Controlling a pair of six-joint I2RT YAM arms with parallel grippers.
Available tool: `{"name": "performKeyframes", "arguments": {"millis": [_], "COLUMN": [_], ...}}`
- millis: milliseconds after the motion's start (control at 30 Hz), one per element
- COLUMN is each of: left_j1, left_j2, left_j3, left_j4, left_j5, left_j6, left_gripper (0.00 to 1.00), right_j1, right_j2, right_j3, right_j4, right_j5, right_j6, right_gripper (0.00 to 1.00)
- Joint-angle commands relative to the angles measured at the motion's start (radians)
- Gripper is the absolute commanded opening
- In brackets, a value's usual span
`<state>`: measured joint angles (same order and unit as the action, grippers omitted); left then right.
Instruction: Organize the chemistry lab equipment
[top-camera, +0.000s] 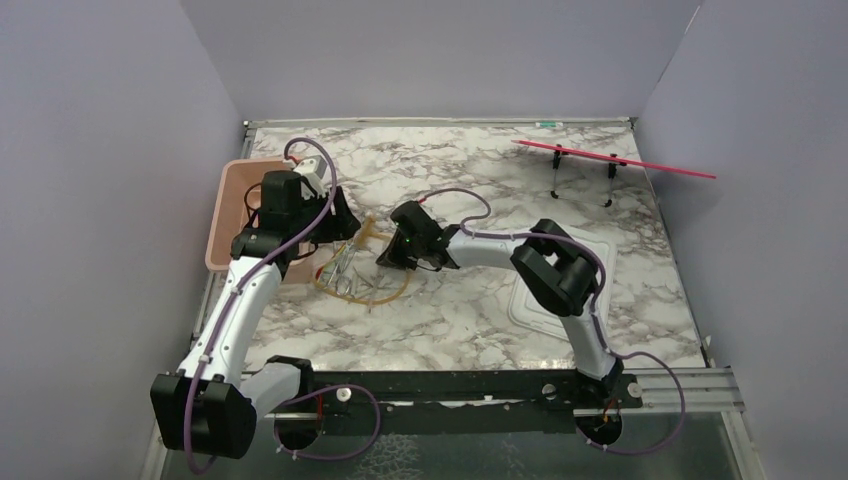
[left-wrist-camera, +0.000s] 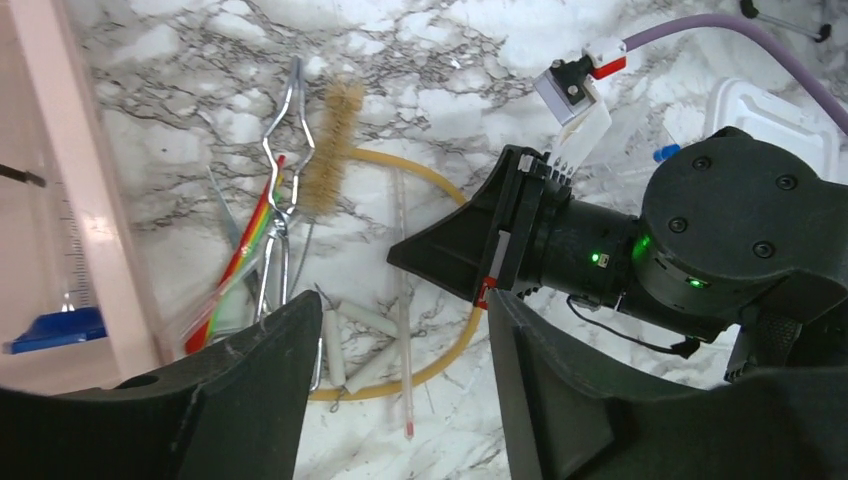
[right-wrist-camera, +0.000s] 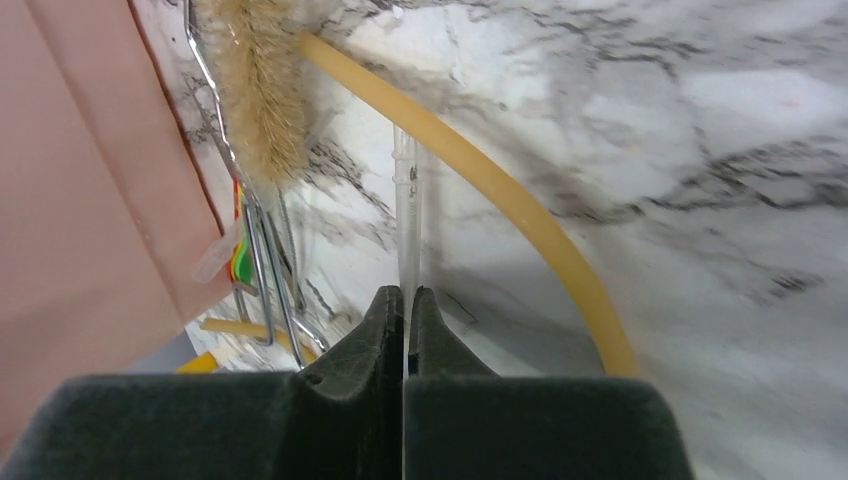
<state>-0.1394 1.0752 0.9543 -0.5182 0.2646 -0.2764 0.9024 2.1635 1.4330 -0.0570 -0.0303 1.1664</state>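
My right gripper (right-wrist-camera: 407, 292) is shut on a thin clear glass thermometer (right-wrist-camera: 404, 200) with a red tip (left-wrist-camera: 408, 428). It lies across the amber tubing loop (left-wrist-camera: 445, 355), which also shows in the right wrist view (right-wrist-camera: 520, 210) and the top view (top-camera: 388, 294). My left gripper (left-wrist-camera: 400, 400) is open and empty above the pile. The metal tongs (left-wrist-camera: 285, 150), a bristle brush (left-wrist-camera: 330, 150), white ceramic rods (left-wrist-camera: 365, 320) and a rainbow strip (left-wrist-camera: 240, 255) lie beside it. A blue-based vial (left-wrist-camera: 55, 330) sits in the pink tub (left-wrist-camera: 80, 200).
The pink tub (top-camera: 232, 215) stands at the left edge, close to the pile. The white lid (top-camera: 570, 290) lies under the right arm, with a blue-capped tube (left-wrist-camera: 665, 153) near it. A red rod on a black stand (top-camera: 610, 158) is at the back right.
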Motion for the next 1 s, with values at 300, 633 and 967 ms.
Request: {"name": "performKeyframes", "arguments": {"millis": [300, 633, 967], "left_j1": [-0.001, -0.044, -0.052], "left_j2": [-0.001, -0.004, -0.022], "left_j3": [-0.019, -0.059, -0.079], "left_j4": [0.106, 0.288, 0.363], "left_j5": [0.465, 0.674, 0.697], "left_j6": [-0.008, -0.105, -0.147], "left_gripper": [0.64, 0.43, 0.04], "right_j1": [-0.022, -0.031, -0.035], "right_j2": [-0.451, -0.649, -0.684], "right_j3": [-0.297, -0.427, -0.441], "right_j4": [0.333, 0.565, 0.609], "right_j5": [-0.004, -0.057, -0.066], "right_j6": [-0.161, -0.253, -0.263], "right_gripper": [0.01, 0.01, 0.00]}}
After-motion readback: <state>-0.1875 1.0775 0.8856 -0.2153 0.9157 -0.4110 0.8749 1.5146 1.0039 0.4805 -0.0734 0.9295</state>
